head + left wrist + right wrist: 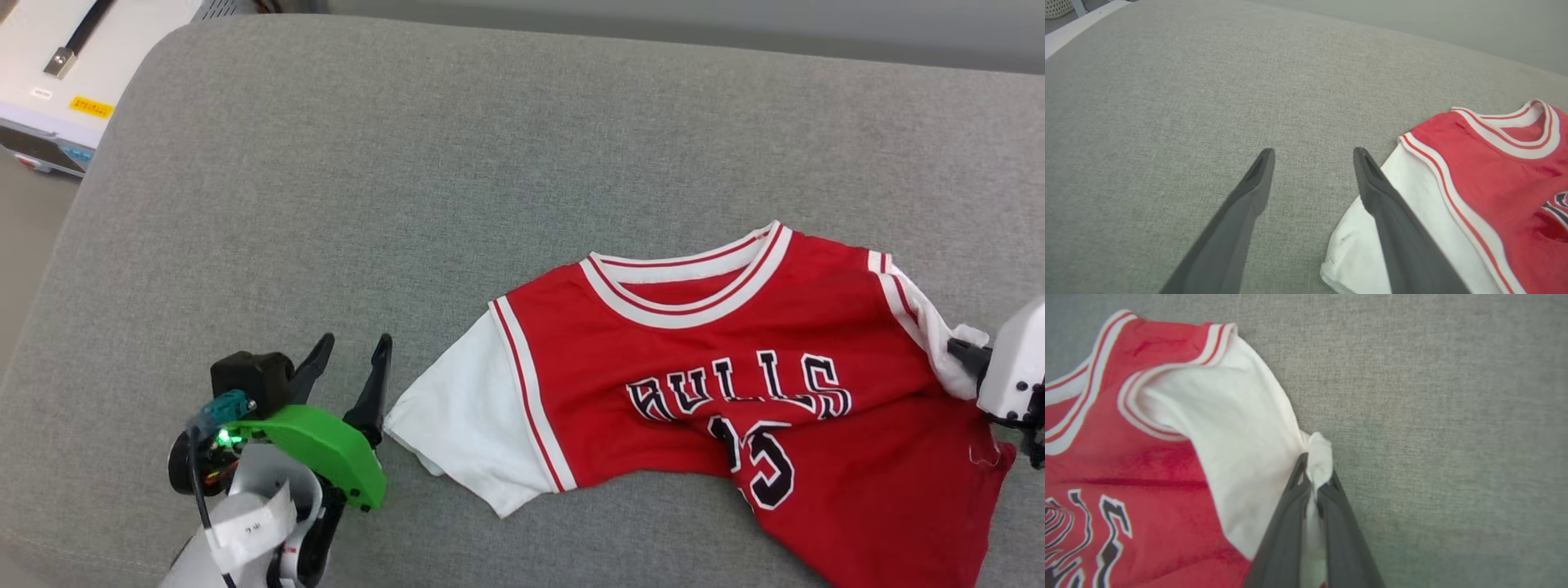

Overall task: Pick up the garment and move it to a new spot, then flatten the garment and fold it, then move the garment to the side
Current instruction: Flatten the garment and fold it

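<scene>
The left hand (1313,153) holds its two dark fingers spread wide above the grey fabric cushion (1208,90), the finger on the view's right overlapping the edge of the white sleeve (1425,196) of the red garment (1486,175), whose striped collar (1511,146) lies toward the upper right.

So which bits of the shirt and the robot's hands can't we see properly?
- Head view: the garment runs off the bottom edge, hem unseen.
- Head view: a fold crumples the number; its first digit is unreadable.
- Right wrist view: the right gripper, shut on the garment, hides the pinched cloth.
- Left wrist view: a left gripper finger covers part of the white sleeve.
</scene>
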Available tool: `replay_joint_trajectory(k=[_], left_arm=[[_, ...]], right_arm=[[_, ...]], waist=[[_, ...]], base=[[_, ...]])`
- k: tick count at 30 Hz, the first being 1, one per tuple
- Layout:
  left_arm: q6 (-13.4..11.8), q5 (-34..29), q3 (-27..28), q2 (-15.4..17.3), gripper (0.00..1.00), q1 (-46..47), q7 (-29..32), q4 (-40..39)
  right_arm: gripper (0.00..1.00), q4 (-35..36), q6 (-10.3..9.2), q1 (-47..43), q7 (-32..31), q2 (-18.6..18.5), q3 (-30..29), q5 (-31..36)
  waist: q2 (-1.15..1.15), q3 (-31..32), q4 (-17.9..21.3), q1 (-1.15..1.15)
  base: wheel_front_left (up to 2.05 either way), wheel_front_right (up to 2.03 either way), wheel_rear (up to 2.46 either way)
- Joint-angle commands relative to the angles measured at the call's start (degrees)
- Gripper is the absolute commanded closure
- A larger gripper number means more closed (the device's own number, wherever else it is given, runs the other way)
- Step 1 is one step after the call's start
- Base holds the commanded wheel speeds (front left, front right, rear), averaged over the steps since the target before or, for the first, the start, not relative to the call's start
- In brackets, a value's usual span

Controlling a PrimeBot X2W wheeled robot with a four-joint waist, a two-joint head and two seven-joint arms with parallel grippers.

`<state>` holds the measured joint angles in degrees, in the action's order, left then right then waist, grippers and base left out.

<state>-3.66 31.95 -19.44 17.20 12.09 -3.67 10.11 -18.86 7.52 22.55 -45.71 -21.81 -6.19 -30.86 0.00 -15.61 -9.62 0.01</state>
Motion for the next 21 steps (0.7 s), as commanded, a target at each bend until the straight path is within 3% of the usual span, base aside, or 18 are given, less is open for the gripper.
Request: replay_joint_trajectory(k=[1, 8, 13, 21], left_arm=[[1.0, 1.8, 0.1, 1.4, 0.0, 0.5, 3.7, 0.2], [3.4, 9.1, -0.9, 6.8, 0.0, -0.5, 22.5, -0.9], [4.1, 10.5, -2.4, 8.0, 0.0, -0.5, 27.9, -0.5], [6.7, 9.9, -7.5, 7.0, 0.0, 2.4, 33.6, 5.6]], right_arm=[[1.0, 0.4, -0.03, -1.8, 0.6, 0.2, -0.9, 0.4], [1.0, 3.4, -0.03, -5.1, 0.8, 2.5, -2.5, 0.8], [1.0, 4.7, -0.03, -6.1, 0.8, 3.7, -2.4, 0.8], [1.0, 5.1, -0.03, -6.1, 1.4, 4.4, -1.9, 0.3]], waist=[[0.0, 1.5, 0.6, -0.01], [0.0, 3.5, 2.9, -0.01], [0.0, 3.0, 4.5, -0.01], [0.0, 1.3, 6.1, -0.01]], base=[[0.0, 0.0, 0.0], [0.0, 0.0, 0.0], [0.0, 0.0, 0.0], [0.0, 0.0, 0.0]])
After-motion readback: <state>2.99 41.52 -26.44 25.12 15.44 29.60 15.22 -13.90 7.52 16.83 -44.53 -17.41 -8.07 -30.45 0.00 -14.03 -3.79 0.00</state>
